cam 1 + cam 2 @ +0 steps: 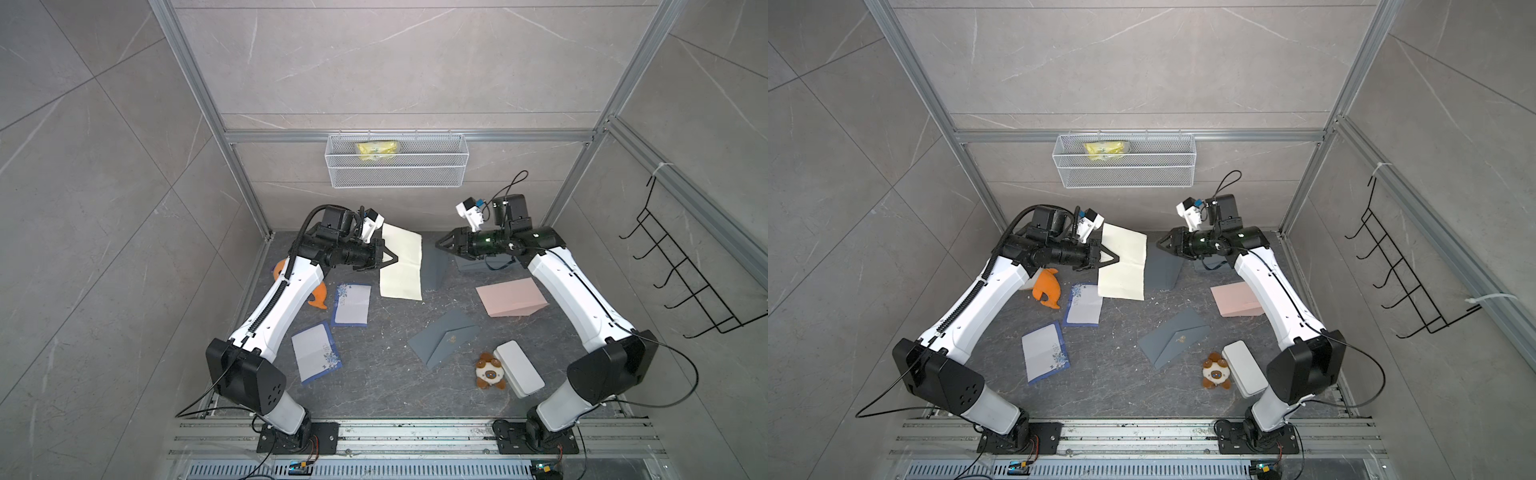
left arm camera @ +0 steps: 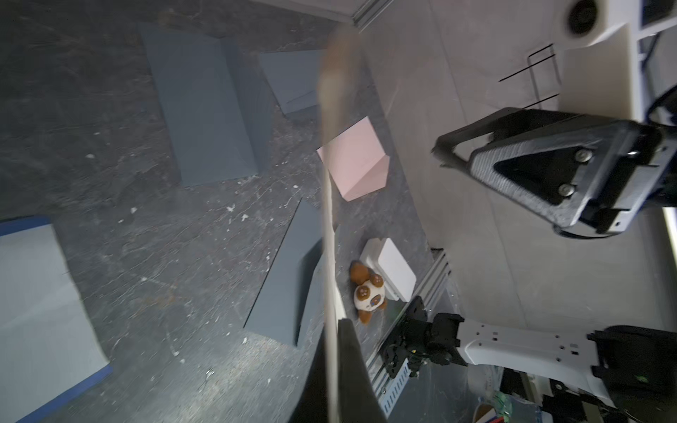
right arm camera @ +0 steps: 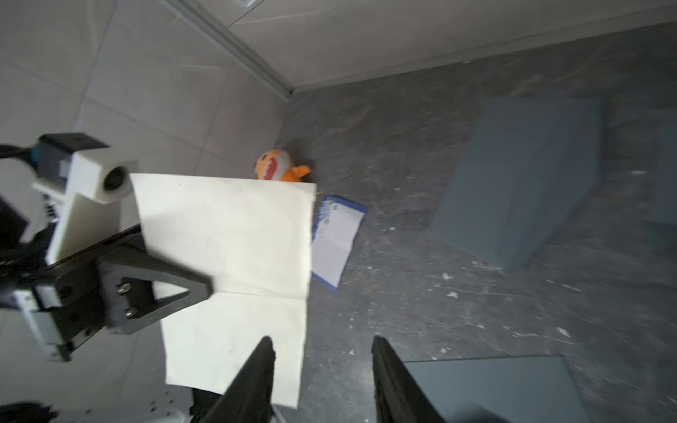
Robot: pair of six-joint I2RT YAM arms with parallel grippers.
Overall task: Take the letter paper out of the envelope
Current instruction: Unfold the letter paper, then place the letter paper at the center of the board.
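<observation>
Left end effector pinches the cream letter paper, held beside the grey envelope; right end effector hangs spread, empty.

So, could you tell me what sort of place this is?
Likely a robot test cell: two arms bolted to a metal rail, an aluminium frame around tiled walls, a wire basket hung behind.
</observation>
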